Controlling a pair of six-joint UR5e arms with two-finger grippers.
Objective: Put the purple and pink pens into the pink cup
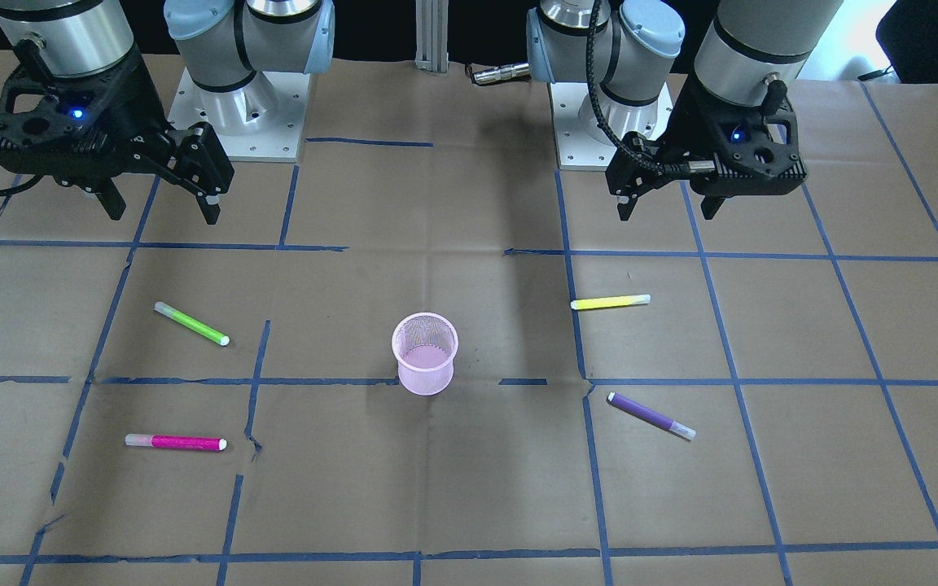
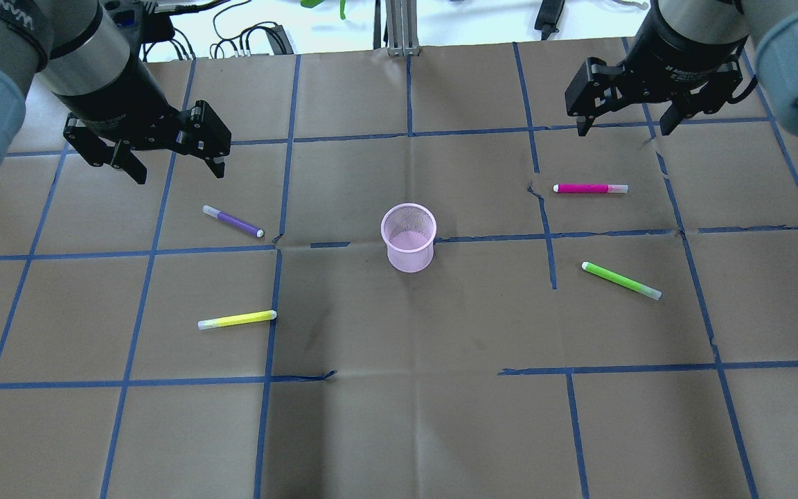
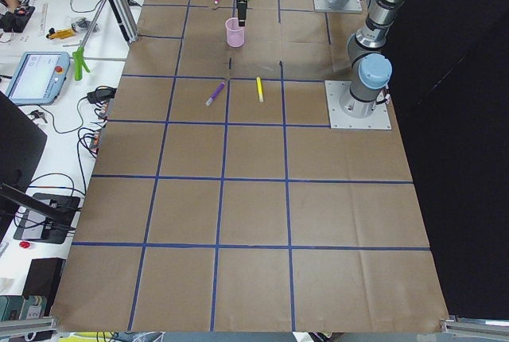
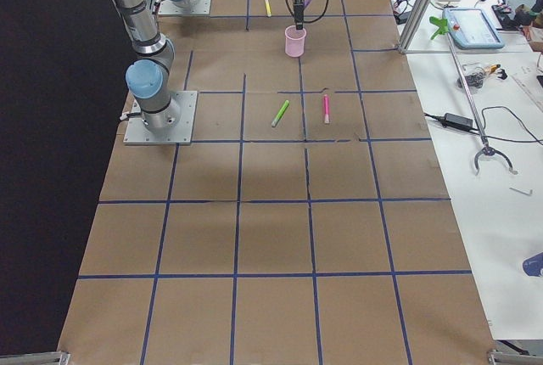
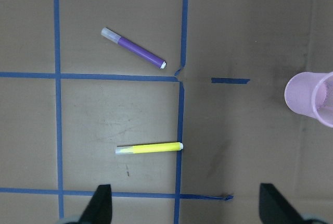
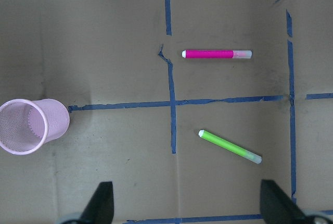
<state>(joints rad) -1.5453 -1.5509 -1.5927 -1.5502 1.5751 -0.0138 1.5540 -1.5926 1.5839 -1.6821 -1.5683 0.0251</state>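
The pink mesh cup (image 2: 409,237) stands upright and empty at the table's middle; it also shows in the front view (image 1: 425,352). The purple pen (image 2: 233,221) lies flat to the cup's left, below my left gripper (image 2: 172,163), which is open and empty above the table. The pink pen (image 2: 589,188) lies flat to the cup's right, below my right gripper (image 2: 626,126), which is open and empty. The left wrist view shows the purple pen (image 5: 133,48) and the cup's edge (image 5: 311,99). The right wrist view shows the pink pen (image 6: 216,54) and the cup (image 6: 32,125).
A yellow pen (image 2: 237,319) lies on the left side, nearer the robot than the purple one. A green pen (image 2: 621,280) lies on the right side, nearer than the pink one. Brown paper with blue tape lines covers the table (image 2: 399,416).
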